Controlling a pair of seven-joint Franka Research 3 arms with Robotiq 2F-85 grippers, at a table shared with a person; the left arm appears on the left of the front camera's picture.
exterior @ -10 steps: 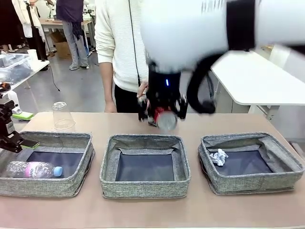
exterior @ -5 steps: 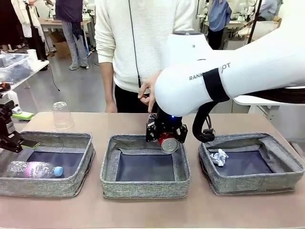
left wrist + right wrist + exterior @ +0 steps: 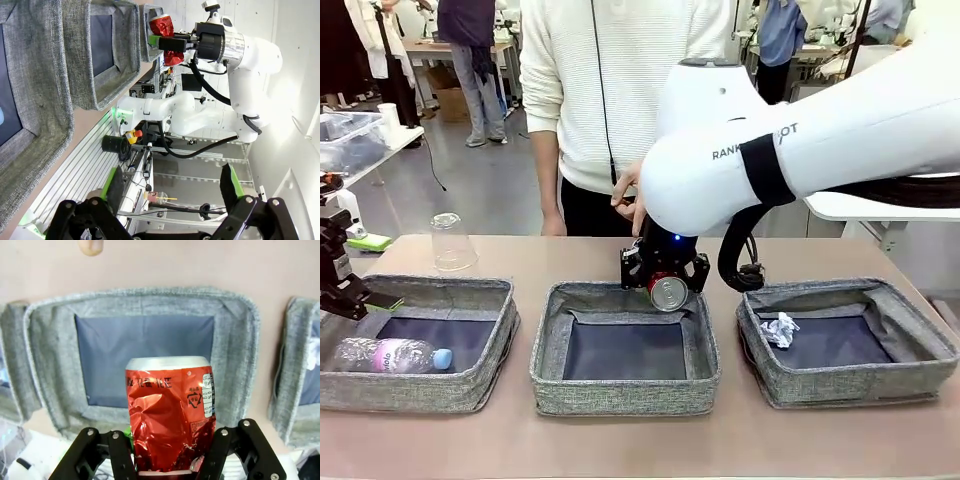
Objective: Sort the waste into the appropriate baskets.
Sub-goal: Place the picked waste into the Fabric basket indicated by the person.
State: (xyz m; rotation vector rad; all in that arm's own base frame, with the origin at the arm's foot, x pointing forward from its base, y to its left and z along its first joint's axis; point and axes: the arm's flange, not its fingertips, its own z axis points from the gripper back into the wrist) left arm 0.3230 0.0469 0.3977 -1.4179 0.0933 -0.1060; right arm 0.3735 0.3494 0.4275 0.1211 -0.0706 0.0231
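My right gripper (image 3: pixel 666 284) holds the crushed red can (image 3: pixel 668 292) just above the back rim of the middle basket (image 3: pixel 620 395). In the right wrist view the can (image 3: pixel 170 420) sits between the fingers of that gripper (image 3: pixel 170 439), over the basket's dark bottom (image 3: pixel 145 355). The left basket (image 3: pixel 440 292) holds the clear bottle (image 3: pixel 390 355). A paper wad (image 3: pixel 780 328) lies in the right basket (image 3: pixel 850 385). The clear cup (image 3: pixel 450 243) stands upside down on the table behind the left basket. My left gripper (image 3: pixel 340 290) is open at the left basket's far corner, its jaws (image 3: pixel 170 182) wide apart and empty.
A person in a white sweater stands at the far side, one hand (image 3: pixel 630 195) just behind my right arm. Their fingertip (image 3: pixel 91 246) shows beyond the middle basket. The big white right arm (image 3: pixel 800 150) reaches across the right half of the table.
My right arm swung down and forward with the red can, from behind the baskets to just over the middle basket's back rim. The left arm has not moved.
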